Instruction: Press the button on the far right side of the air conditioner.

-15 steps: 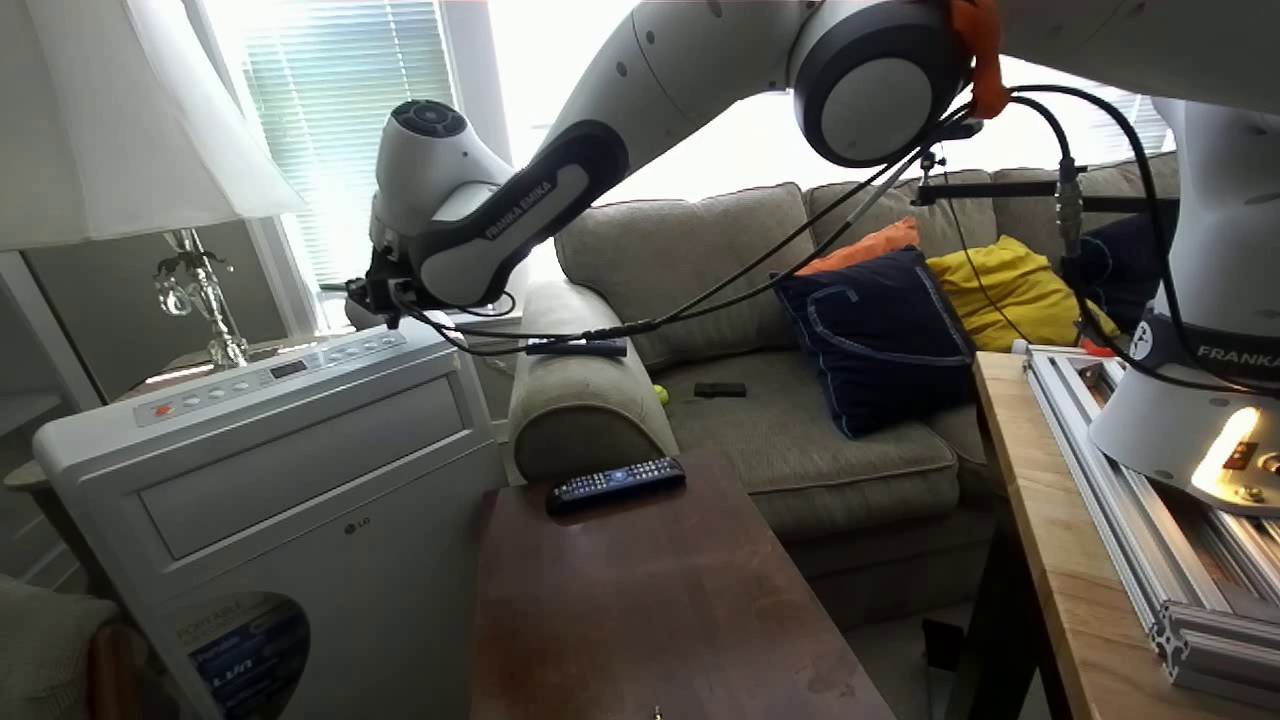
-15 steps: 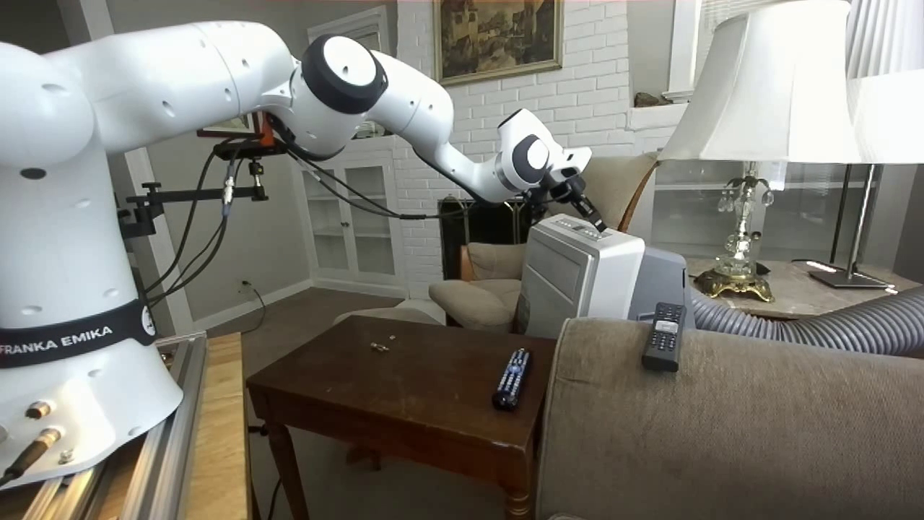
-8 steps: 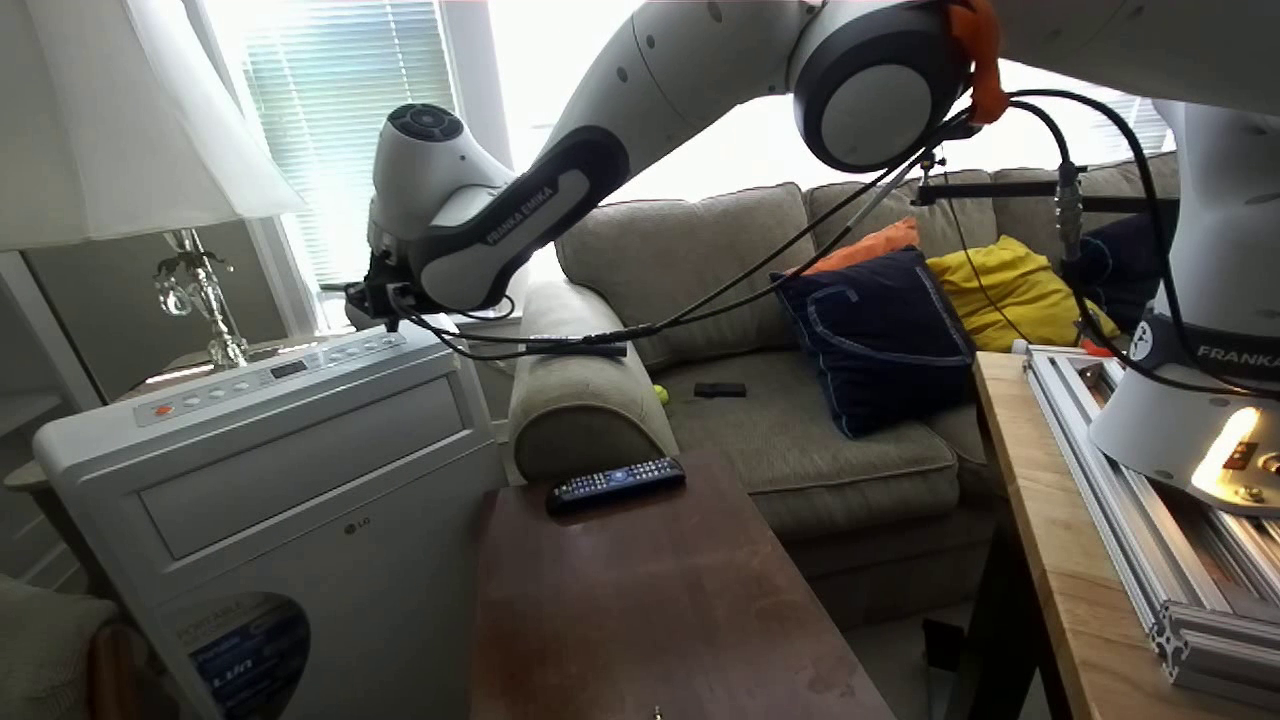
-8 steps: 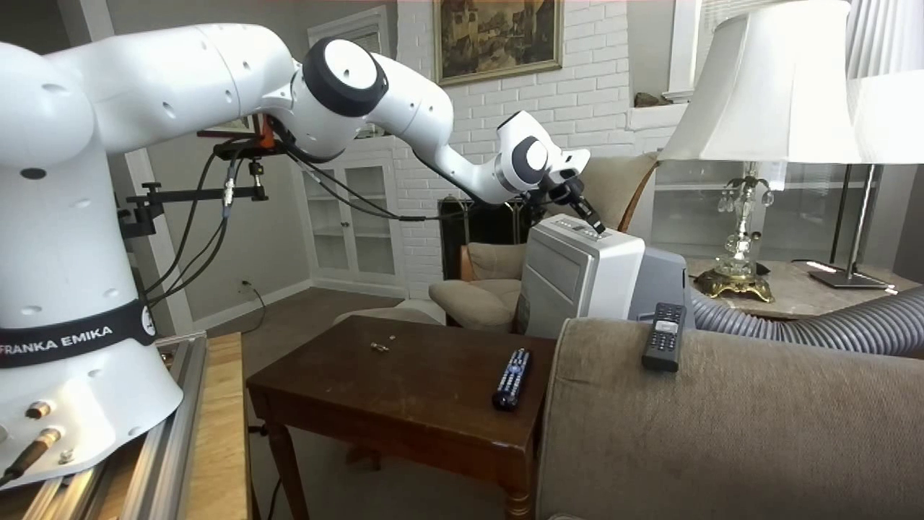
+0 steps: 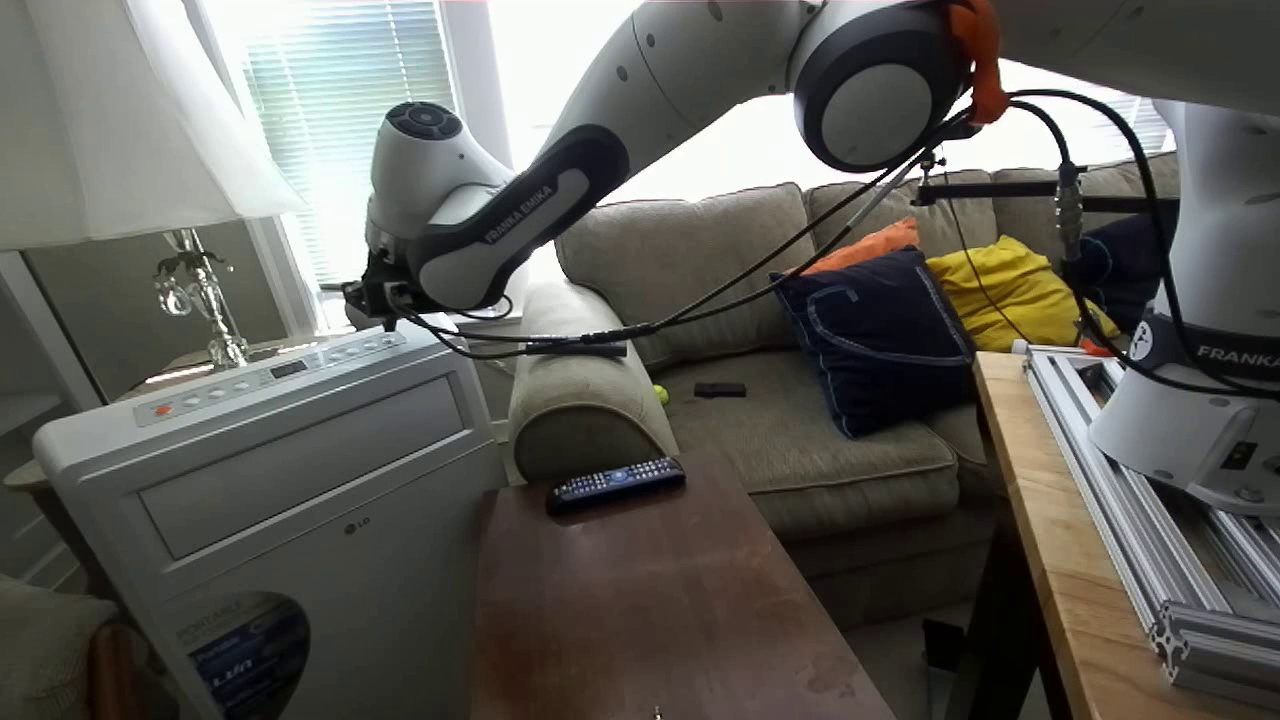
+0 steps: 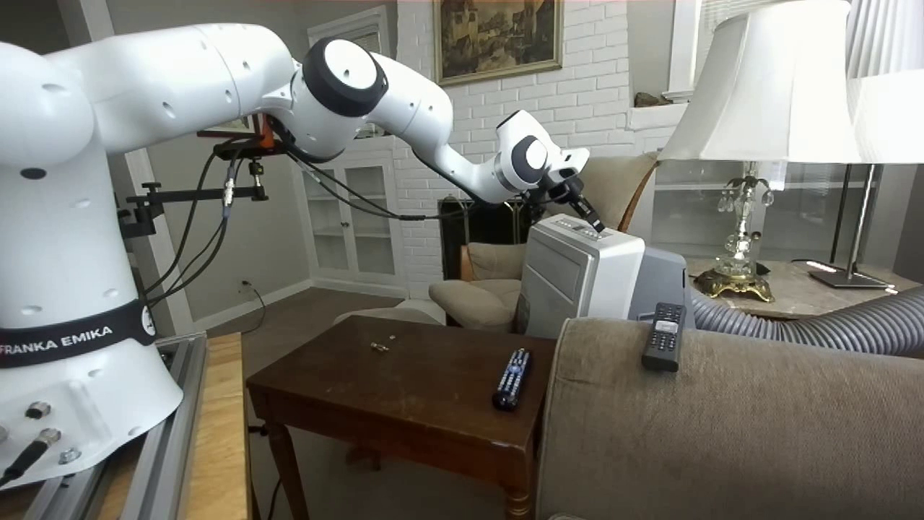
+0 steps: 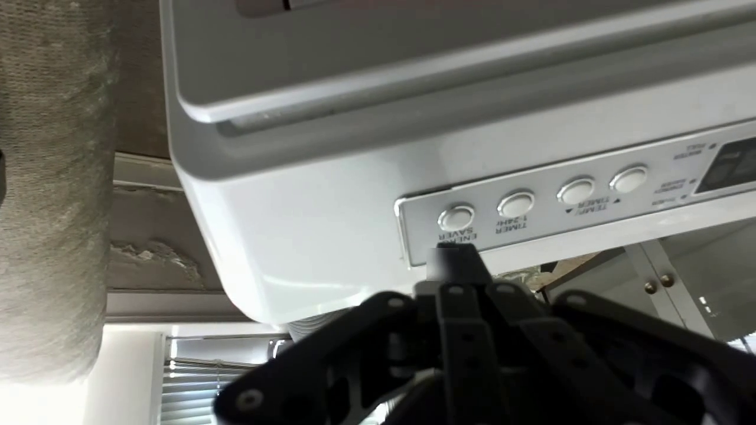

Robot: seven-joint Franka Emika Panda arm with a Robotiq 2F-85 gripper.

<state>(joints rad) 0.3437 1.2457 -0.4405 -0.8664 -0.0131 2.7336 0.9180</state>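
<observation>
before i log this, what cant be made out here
Wrist view: whether the gripper touches the panel; it hides the spot.
Wrist view: the display, cut off by the right edge.
In an exterior view: foot of the air conditioner, behind table and sofa arm.
In an exterior view: bits on the table, too small to name.

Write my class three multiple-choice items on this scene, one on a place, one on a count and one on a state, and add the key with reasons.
1. Where is the yellow pillow?
A on the brown table
B on the sofa
C on the floor

2. How many round buttons of the air conditioner show in the wrist view?
A two
B seven
C four

3. How is the tool?
A shut
B spread wide
C gripping a remote

Key
1 B: an exterior view shows it there, next to a navy pillow.
2 C: they run in a row beside the dark display.
3 A: its fingers meet at the tips.
</observation>
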